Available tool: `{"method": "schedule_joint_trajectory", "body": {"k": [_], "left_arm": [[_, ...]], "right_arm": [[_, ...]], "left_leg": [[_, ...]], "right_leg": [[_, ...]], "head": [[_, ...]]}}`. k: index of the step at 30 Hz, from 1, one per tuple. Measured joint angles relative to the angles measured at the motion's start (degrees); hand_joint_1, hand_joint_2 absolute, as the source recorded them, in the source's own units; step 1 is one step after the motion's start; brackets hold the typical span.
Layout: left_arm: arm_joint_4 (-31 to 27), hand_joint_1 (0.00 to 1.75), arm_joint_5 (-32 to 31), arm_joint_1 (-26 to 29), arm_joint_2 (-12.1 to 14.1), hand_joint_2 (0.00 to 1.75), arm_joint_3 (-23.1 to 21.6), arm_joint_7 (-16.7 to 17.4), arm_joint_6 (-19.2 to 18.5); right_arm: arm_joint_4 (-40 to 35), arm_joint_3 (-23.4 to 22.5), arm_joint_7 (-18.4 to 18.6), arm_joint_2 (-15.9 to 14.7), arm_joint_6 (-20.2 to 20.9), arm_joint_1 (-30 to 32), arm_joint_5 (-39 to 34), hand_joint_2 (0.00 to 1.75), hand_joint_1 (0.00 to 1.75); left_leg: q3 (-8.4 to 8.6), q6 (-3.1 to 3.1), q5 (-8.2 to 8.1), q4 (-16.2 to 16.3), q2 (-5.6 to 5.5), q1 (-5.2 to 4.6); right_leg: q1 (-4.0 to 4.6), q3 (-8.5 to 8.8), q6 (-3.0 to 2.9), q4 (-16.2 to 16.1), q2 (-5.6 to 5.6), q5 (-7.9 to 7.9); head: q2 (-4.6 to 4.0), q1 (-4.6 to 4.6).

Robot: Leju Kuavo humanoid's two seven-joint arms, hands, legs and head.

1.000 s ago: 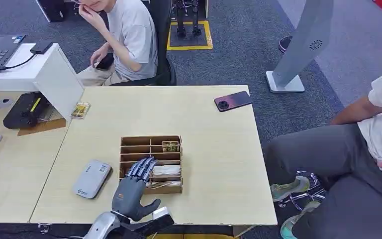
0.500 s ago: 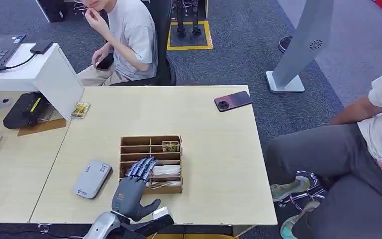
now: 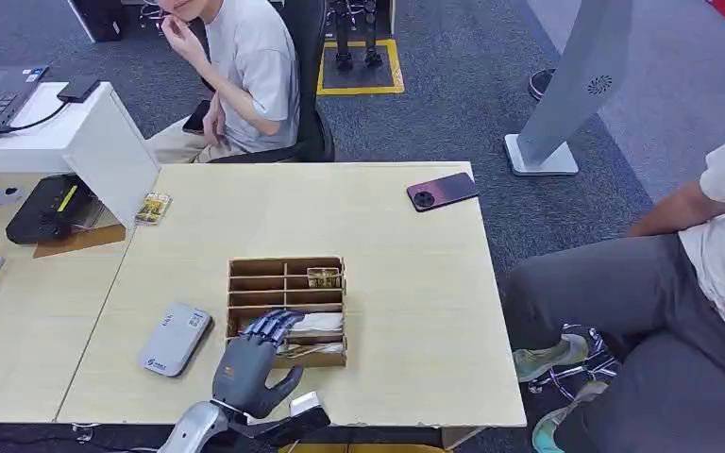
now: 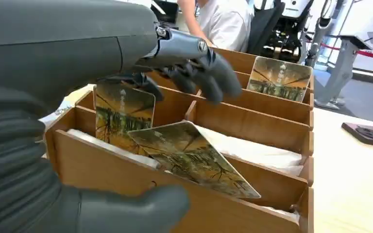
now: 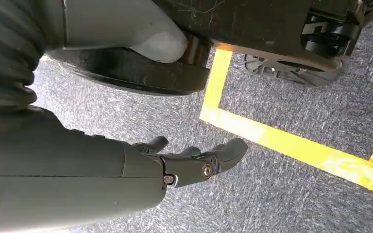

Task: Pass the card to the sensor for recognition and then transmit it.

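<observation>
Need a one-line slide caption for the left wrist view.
Left hand reaching into a wooden card box, fingers over an upright card beside a tilted card.

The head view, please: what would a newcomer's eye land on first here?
Likely the left robot hand reaching into the wooden organizer box at the table's near middle, fingers over a patterned card standing in a near compartment. Next, the grey sensor lying left of the box, and a dark phone at the far right edge.

Three cards [image 4: 124,112] in box [image 3: 286,269], fourth [image 3: 153,208] beyond; one sensor [image 3: 175,339], two phones [image 3: 442,192], two people [image 3: 245,66].
</observation>
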Motion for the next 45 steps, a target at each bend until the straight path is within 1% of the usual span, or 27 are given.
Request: {"method": "schedule_joint_trajectory", "body": {"k": [2,8,19,21,22,23,24,25,26,27,29,32,36,37,40,42,43,45], "left_arm": [[0.0,1.61,0.3,-0.1,0.0,1.75,0.0,-0.3,0.0],[0.0,1.73,0.2,0.0,0.1,1.75,0.0,-0.6,0.0],[0.0,1.75,0.2,0.0,0.3,1.75,0.0,-0.6,0.0],[0.0,1.68,0.2,0.0,0.3,1.75,0.0,-0.6,0.0],[0.0,1.68,0.2,0.0,0.3,1.75,0.0,-0.6,0.0],[0.0,1.71,0.4,0.0,0.3,1.75,0.0,-0.6,0.0],[0.0,1.69,0.5,0.0,0.3,1.75,0.0,-0.7,0.0],[0.0,1.73,0.5,0.0,0.3,1.75,0.0,-0.8,0.0],[0.0,1.69,0.6,0.0,0.3,1.75,0.0,-0.9,0.0],[0.0,1.69,0.7,0.0,0.3,1.75,0.0,-1.0,0.0],[0.0,1.75,0.9,0.0,0.3,1.75,0.0,-1.0,0.0],[0.0,1.75,1.5,0.1,0.3,1.75,0.0,-1.3,-0.2],[-0.2,1.75,3.4,0.0,0.6,1.75,0.0,-2.6,-0.5],[-0.6,1.75,4.1,-0.3,1.0,1.75,0.0,-2.9,-0.5],[-3.6,1.75,7.9,-2.6,4.0,1.75,0.0,-3.5,-1.2],[-6.3,1.75,10.7,-4.9,6.8,1.75,0.6,-3.8,-3.6],[-7.7,1.75,11.5,-6.5,8.5,1.75,1.1,-3.7,-4.4],[-10.8,1.75,13.8,-10.4,12.3,1.75,3.3,-3.8,-7.4]], "right_arm": [[0.0,0.0,0.0,0.0,0.0,0.0,0.0,1.75,0.00],[0.0,0.0,-0.6,0.0,-0.1,0.1,-1.0,1.75,0.00],[0.0,0.0,-0.7,0.0,-0.2,0.1,-1.1,1.75,0.00],[0.0,0.0,-0.7,0.0,-0.2,0.1,-1.1,1.75,0.00],[0.0,0.0,-0.7,0.0,-0.2,0.1,-1.1,1.75,0.00],[0.0,0.0,-0.7,0.0,-0.2,0.1,-1.1,1.75,0.00],[0.0,0.0,-0.7,0.0,-0.2,0.1,-1.1,1.75,0.00],[0.0,0.0,-0.7,0.0,-0.3,0.1,-1.1,1.75,0.00],[0.0,0.0,-0.8,0.0,-0.3,0.1,-1.2,1.75,0.00],[0.0,0.0,-0.8,0.0,-0.3,0.1,-1.2,1.75,0.00],[0.0,0.0,-0.9,0.0,-0.3,0.1,-1.3,1.75,0.00],[0.0,0.0,-1.0,0.0,-0.3,0.1,-1.5,1.75,0.00],[0.0,0.0,-1.1,0.0,-0.4,0.1,-1.5,1.75,0.00],[0.0,0.0,-1.1,0.0,-0.3,0.2,-1.5,1.75,0.00],[0.0,0.0,-1.2,0.0,-0.2,0.2,-1.3,1.75,0.00],[0.0,0.0,-1.3,0.0,-0.1,0.2,-0.9,1.75,0.00],[0.0,0.0,-1.3,0.0,0.0,0.2,-0.7,1.75,0.00],[0.0,0.0,-1.4,0.0,0.0,0.2,-0.3,1.75,0.00]], "left_leg": [[0.00,0.00,0.00,0.0,0.00,0.00],[0.00,0.00,0.00,0.0,0.00,0.00],[0.00,0.00,0.00,0.0,0.00,0.00],[0.00,0.00,0.00,0.0,0.00,0.00],[0.00,0.00,0.00,0.0,0.00,0.00],[0.00,0.00,0.00,0.0,0.00,0.00],[0.00,0.00,0.00,0.0,0.00,0.00],[0.00,0.00,0.00,0.0,0.00,0.00],[0.00,0.00,0.00,0.0,0.00,0.00],[0.00,0.00,0.00,0.0,0.00,0.00],[0.00,0.00,0.00,0.0,0.00,0.00],[0.00,0.00,0.00,0.0,0.00,0.00],[0.00,0.00,0.00,0.0,-0.01,0.00],[0.00,0.00,0.00,0.0,0.00,0.00],[0.00,-0.02,0.03,0.0,-0.01,0.01],[0.00,-0.07,0.10,0.0,-0.02,0.02],[-0.02,-0.13,0.13,0.0,-0.01,0.05],[-0.02,-0.18,0.17,0.0,-0.03,0.07]], "right_leg": [[0.00,0.01,0.00,0.0,0.00,0.00],[0.00,0.01,0.00,0.0,0.00,0.00],[0.00,0.01,0.00,0.0,0.00,0.00],[0.00,0.01,0.00,0.0,0.00,0.00],[0.00,0.01,0.00,0.0,0.00,0.00],[0.00,0.01,0.00,0.0,0.00,0.00],[0.00,0.01,0.00,0.0,0.00,0.00],[0.00,0.01,0.00,0.0,0.00,0.00],[0.00,0.01,0.00,0.0,0.00,0.00],[0.00,0.01,0.00,0.0,0.00,0.00],[0.00,0.01,0.00,0.0,0.00,0.00],[0.00,0.01,0.00,0.0,0.00,0.00],[0.00,0.00,0.00,0.0,0.00,0.00],[0.00,-0.01,0.00,0.0,0.00,0.00],[0.01,0.00,-0.02,0.0,-0.01,0.01],[0.02,-0.02,-0.06,0.0,-0.01,0.04],[0.05,-0.06,-0.07,0.1,-0.01,0.05],[0.06,-0.06,-0.13,0.1,-0.02,0.09]], "head": [[0.00,0.00],[0.00,-0.02],[0.00,0.00],[0.00,0.00],[0.00,0.00],[0.00,0.00],[0.00,0.00],[0.00,0.00],[0.00,0.00],[0.00,0.00],[0.00,0.00],[0.00,0.00],[0.00,0.00],[0.00,0.00],[0.00,0.00],[0.00,0.00],[0.00,0.00],[0.00,0.00]]}}
